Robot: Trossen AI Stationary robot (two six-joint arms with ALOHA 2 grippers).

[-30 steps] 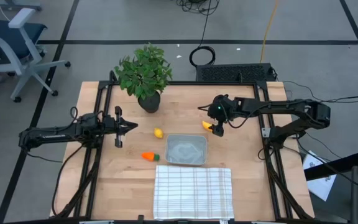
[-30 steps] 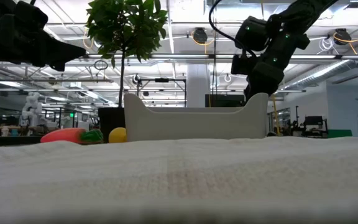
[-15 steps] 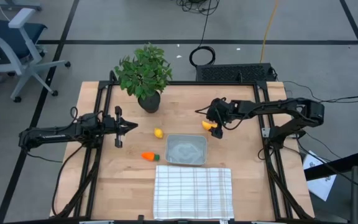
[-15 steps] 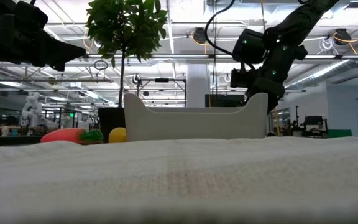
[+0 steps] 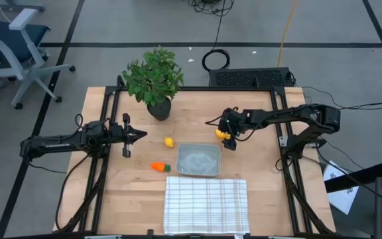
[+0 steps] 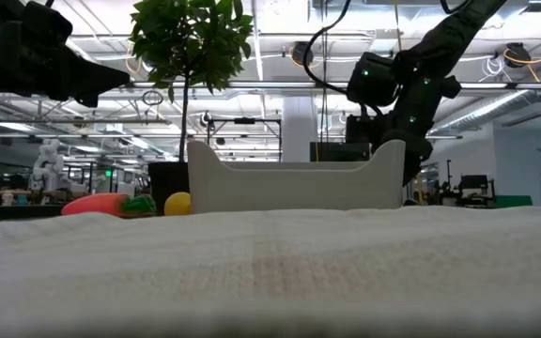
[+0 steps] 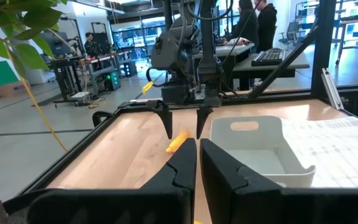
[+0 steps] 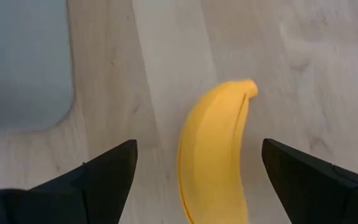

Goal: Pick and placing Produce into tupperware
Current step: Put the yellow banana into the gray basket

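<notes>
1. The left arm is reaching in level from the left side of the table (image 5: 257,166), well to the left of the tupperware (image 5: 199,160); its left tool (image 5: 142,135) is pointing toward the tupperware with its fingers (image 7: 225,171) clenched together on nothing.
2. The potted plant (image 5: 154,81) is standing behind the tupperware and to its left, near the table's far edge.
3. The carrot (image 5: 159,166) is lying just to the left of the tupperware's near left corner, green top toward it, apart from both tools.
4. The lemon (image 5: 169,141) is sitting to the left of the tupperware's far left corner, between it and the left tool.
5. The tupperware is resting near the middle of the table with nothing in it, and the white checked cloth (image 5: 206,204) is lying right in front of it.
6. The banana (image 8: 216,152) is lying on the wood just beyond the tupperware's far right corner.
7. The right arm is stretching in from the right side, bent at the elbow, with its wrist tipped down over the banana; the right tool (image 8: 194,168) is standing released, one finger on each side of the banana, not gripping it.
</notes>
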